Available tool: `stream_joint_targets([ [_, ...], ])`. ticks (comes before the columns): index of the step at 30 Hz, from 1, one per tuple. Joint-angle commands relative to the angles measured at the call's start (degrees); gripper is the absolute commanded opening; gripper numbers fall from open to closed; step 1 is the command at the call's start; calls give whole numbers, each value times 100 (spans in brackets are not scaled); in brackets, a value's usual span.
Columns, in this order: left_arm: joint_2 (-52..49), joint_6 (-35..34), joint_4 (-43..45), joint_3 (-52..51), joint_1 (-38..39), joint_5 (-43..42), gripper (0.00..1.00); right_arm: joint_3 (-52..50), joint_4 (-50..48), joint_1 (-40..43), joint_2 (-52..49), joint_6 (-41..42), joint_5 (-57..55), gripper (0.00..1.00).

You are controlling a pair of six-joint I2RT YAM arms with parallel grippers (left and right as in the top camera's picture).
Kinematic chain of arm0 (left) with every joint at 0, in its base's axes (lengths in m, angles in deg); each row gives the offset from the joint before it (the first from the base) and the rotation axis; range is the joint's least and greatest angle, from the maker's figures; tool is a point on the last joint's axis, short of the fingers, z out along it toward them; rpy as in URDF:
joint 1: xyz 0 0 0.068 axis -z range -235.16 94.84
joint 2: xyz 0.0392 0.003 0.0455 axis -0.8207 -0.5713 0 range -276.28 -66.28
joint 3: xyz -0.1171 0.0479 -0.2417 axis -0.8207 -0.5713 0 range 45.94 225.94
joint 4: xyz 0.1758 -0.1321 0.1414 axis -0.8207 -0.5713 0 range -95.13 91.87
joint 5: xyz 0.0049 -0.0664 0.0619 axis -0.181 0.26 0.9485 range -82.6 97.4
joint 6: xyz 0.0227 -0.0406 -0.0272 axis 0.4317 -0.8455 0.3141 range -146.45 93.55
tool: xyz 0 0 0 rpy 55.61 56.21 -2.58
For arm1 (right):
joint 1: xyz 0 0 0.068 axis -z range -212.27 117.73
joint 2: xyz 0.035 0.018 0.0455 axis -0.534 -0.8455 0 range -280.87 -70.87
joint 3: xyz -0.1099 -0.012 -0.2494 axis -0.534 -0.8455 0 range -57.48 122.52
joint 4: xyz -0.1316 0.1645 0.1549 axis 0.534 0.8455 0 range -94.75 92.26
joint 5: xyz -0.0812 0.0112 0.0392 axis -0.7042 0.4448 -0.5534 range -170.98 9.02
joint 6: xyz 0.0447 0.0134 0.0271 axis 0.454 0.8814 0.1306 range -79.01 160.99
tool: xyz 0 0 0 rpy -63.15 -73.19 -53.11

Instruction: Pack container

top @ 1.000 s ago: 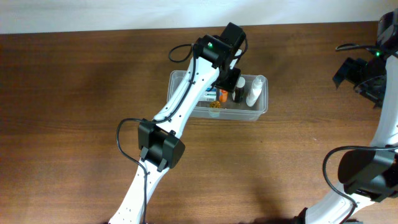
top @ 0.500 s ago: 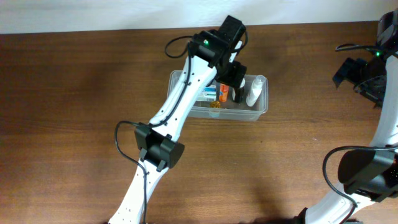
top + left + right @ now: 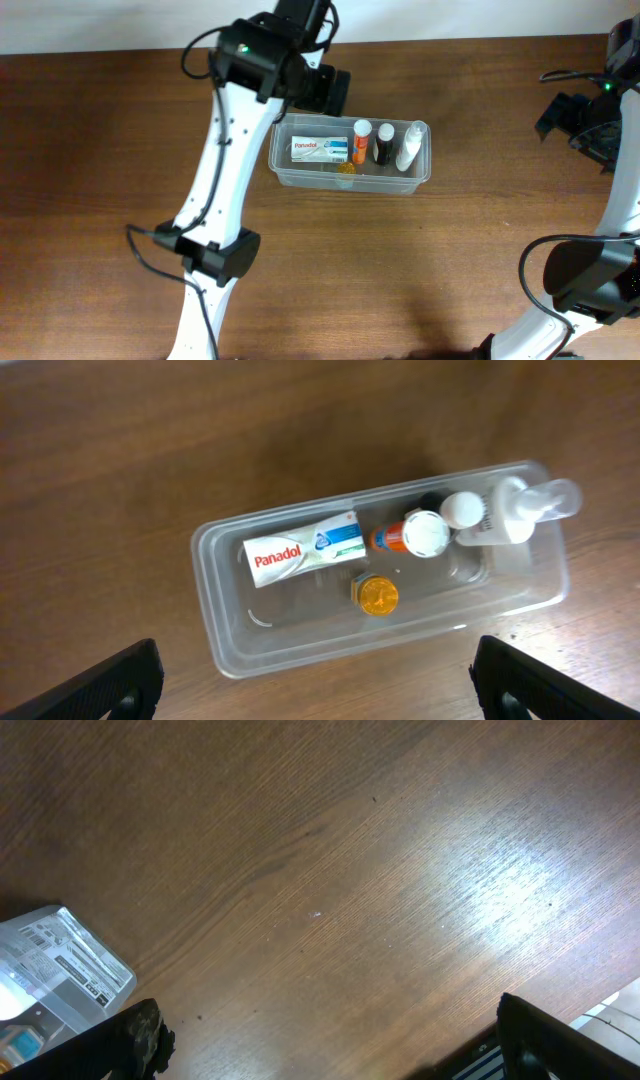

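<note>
We hold our left gripper (image 3: 315, 665) wide apart, empty, at eleven o'clock of the clear rectangular plastic container (image 3: 283, 170) holding a white Panadol box (image 3: 318, 150) and three bottles (image 3: 384, 145); our right gripper (image 3: 330, 1030) gapes at three o'clock.

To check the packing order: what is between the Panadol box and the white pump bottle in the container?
Two small bottles, in the overhead view: an orange bottle by the Panadol box, then a dark bottle by the pump bottle.
</note>
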Motion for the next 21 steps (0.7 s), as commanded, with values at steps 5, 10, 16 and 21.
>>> stream_joint_targets([
  [5,1377,245,-20,-1270,52,33,99,-15,-17,7,-13,-37,11,98],
  [10,2553,-85,-17,-3303,92,13,99,-15,-17,7,-13,-37,11,98],
  [16,3788,-857,63,-5678,391,516,99,-15,-17,7,-13,-37,11,98],
  [21,3993,-1132,-2,-6494,520,332,99,-15,-17,7,-13,-37,11,98],
])
